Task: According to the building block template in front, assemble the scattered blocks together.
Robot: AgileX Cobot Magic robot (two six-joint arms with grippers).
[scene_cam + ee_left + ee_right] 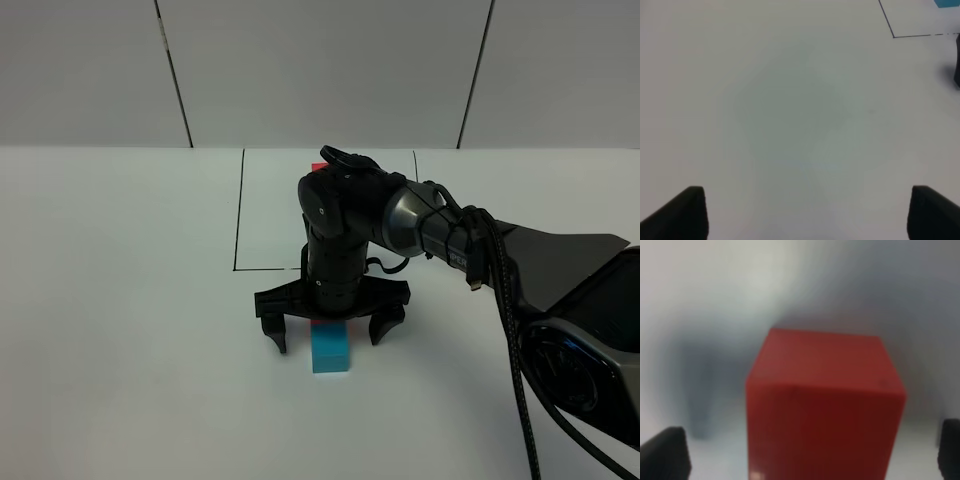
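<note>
The teal-blue cube [330,352] sits on the white table in front of the marked square. The red cube [326,323] is right behind it, mostly hidden by my right gripper [330,330]; they seem to touch. The right gripper is open, pointing down, with its fingers spread on both sides of the red cube [825,405], not touching it. Of the template, only a red bit [318,167] shows behind the right arm, and a teal bit [946,2] shows in the left wrist view. My left gripper [805,215] is open and empty over bare table.
A thin black line [240,210] marks a square on the table, with its corner in the left wrist view [893,36]. The right arm [450,230] and its cable reach in from the right. The back wall is grey panels.
</note>
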